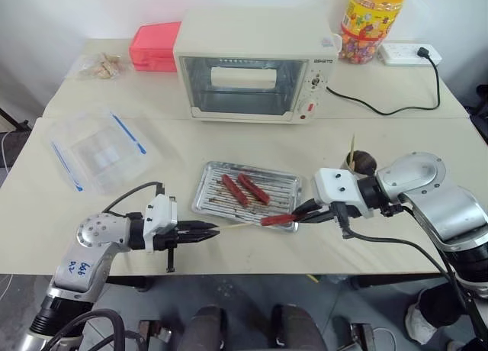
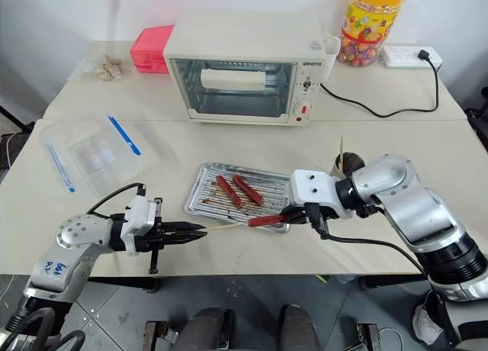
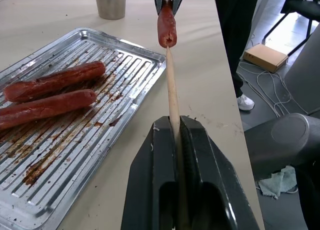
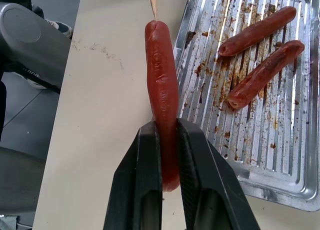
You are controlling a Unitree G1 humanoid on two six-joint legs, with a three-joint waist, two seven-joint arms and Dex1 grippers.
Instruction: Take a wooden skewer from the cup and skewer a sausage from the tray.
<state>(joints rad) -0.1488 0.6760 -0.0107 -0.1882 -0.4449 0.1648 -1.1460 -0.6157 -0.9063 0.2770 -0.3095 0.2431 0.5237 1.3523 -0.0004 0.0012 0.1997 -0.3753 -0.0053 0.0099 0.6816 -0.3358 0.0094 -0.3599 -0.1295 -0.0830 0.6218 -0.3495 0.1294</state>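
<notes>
My left gripper [image 1: 212, 232] is shut on a wooden skewer [image 3: 172, 100], held nearly level above the table's front edge and pointing right. My right gripper [image 1: 296, 216] is shut on a reddish-brown sausage [image 4: 162, 90], held in line with the skewer. The skewer's tip meets the sausage's free end [image 3: 167, 40]; I cannot tell how deep it goes. Two more sausages [image 1: 235, 189] [image 1: 254, 187] lie on the silver ribbed tray [image 1: 286, 185] just behind. The metal cup [image 1: 358, 164] stands behind my right wrist with a skewer sticking up from it.
A white toaster oven [image 1: 255, 69] stands at the back centre, a pink box [image 1: 155, 47] to its left, a yellow-lidded candy jar [image 1: 374, 19] and a power strip [image 1: 408, 53] with its cable to its right. A clear plastic box [image 1: 99, 149] lies at the left.
</notes>
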